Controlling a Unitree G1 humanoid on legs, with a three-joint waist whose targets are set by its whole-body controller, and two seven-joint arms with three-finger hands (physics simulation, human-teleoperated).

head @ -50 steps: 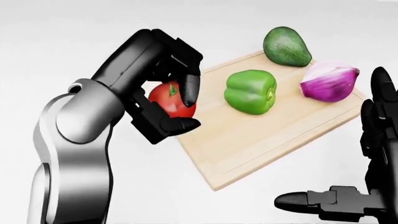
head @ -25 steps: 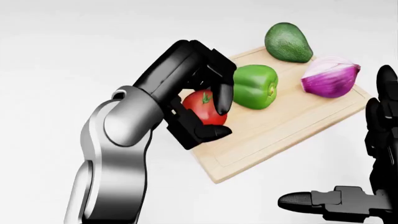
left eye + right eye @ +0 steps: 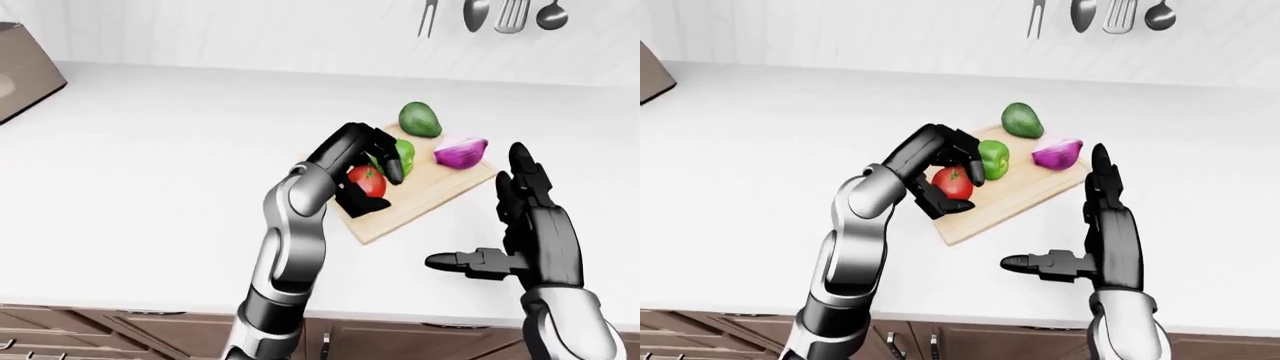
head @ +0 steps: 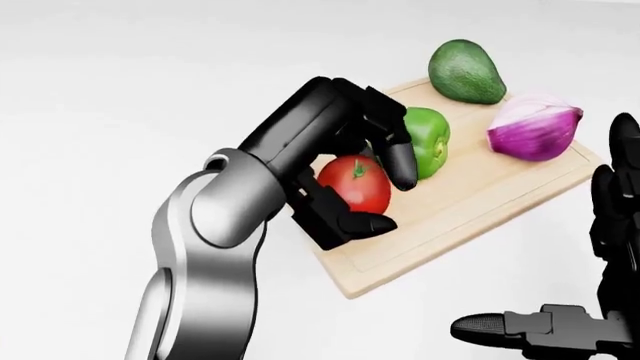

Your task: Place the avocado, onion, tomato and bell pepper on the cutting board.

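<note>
Nearest, the right hand (image 4: 560,330) is idling with fingers spread, well below the cutting board (image 4: 470,202). The left hand (image 4: 345,169) is gripping the tomato (image 4: 352,184) over the board's near-left end, presumably to set it beside the bell pepper (image 4: 430,142), with the onion (image 4: 535,127) and avocado (image 4: 465,71) sitting farther along.

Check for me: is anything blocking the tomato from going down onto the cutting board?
Nothing visible blocks it. The left hand holds the tomato over the bare near-left part of the cutting board. The bell pepper sits close beside it, toward the upper right, so set it down short of that.
</note>
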